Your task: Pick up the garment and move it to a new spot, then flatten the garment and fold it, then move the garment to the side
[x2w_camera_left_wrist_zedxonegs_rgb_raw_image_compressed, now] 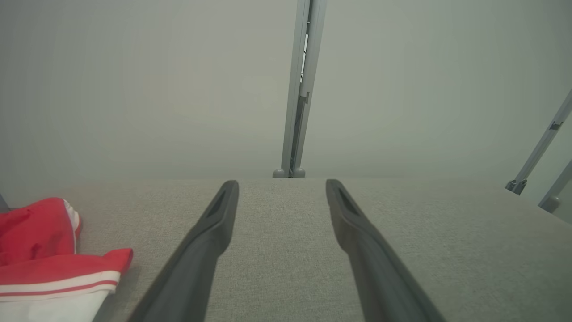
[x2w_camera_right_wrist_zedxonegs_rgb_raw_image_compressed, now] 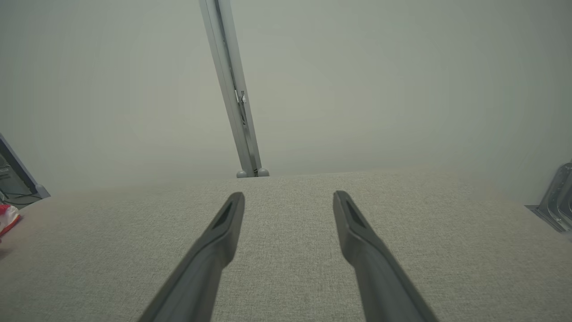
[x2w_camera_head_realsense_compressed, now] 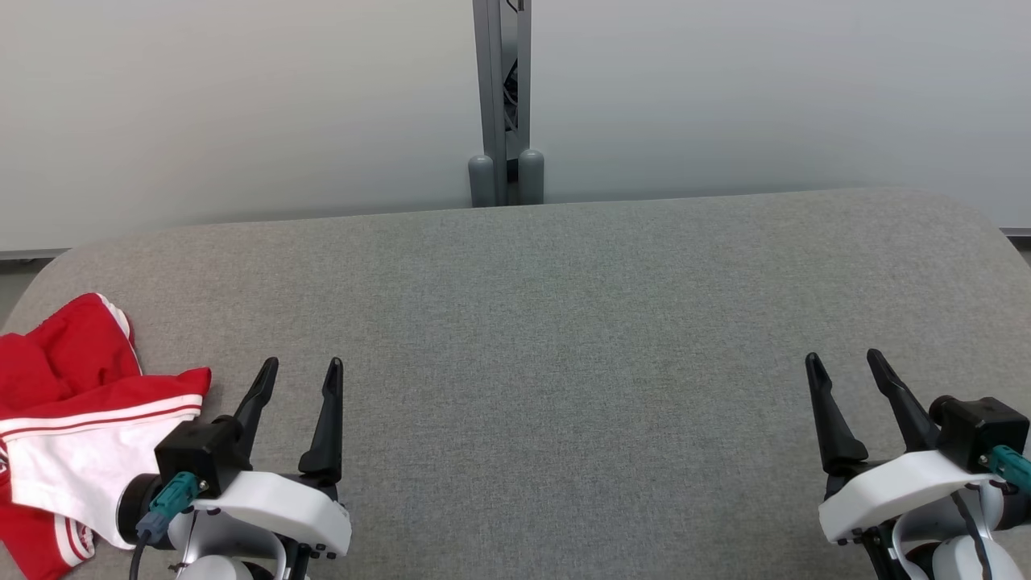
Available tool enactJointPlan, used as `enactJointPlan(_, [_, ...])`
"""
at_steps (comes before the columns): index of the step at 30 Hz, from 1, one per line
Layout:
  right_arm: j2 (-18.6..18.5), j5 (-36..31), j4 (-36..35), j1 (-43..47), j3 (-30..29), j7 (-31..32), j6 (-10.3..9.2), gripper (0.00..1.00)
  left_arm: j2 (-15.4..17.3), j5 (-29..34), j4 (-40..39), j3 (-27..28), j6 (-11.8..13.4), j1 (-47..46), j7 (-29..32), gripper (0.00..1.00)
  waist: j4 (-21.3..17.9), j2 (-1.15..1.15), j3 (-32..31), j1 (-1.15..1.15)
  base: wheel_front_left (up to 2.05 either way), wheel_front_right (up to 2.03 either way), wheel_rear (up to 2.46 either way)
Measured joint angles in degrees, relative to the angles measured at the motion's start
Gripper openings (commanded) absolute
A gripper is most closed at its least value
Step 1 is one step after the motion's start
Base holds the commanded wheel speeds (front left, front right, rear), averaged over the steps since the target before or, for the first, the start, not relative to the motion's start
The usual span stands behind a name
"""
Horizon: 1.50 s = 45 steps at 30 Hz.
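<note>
step: pick up | garment [x2w_camera_head_realsense_compressed: 72, 427]: crumpled at tabletop [x2w_camera_head_realsense_compressed: 564, 322] near-left corner | left gripper [x2w_camera_head_realsense_compressed: 304, 366], right gripper [x2w_camera_head_realsense_compressed: 842, 358]: both spread wide, empty | advice: left gripper swings leftward, pinches a raised fold, lifts clear

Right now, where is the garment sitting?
In the head view the garment lies crumpled at the lower left, on the grey table's left end, just left of the open left gripper.

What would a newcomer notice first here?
The red and white garment lies crumpled at the left edge of the grey table, just left of the left claw. That claw and the right claw, at the lower right, both stand open and empty. A grey post rises behind the table's far edge.
</note>
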Motion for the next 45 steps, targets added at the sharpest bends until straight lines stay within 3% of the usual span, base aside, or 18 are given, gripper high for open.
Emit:
enactJointPlan(16, [0.74,-5.01,1.07,0.01,-0.57,-1.09,0.0,1.0,-0.19,4.57,0.64,0.04,1.78,0.18,-0.69,1.0,0.06,0.0,-0.16,0.0,0.0,0.0,0.0])
enactJointPlan(32, [1.08,-7.9,1.48,-0.08,-0.52,-2.34,0.01,1.0,-0.22,7.33,0.7,-0.46,2.04,0.25,-0.6,1.0,0.22,0.0,-0.1,0.0,0.0,0.0,0.0])
enactJointPlan(45, [1.14,-5.79,2.47,-0.26,-0.58,-2.58,0.01,1.0,-0.38,6.06,1.26,-0.58,2.4,0.24,-0.19,1.0,0.28,0.0,-0.13,0.0,0.0,0.0,0.0])
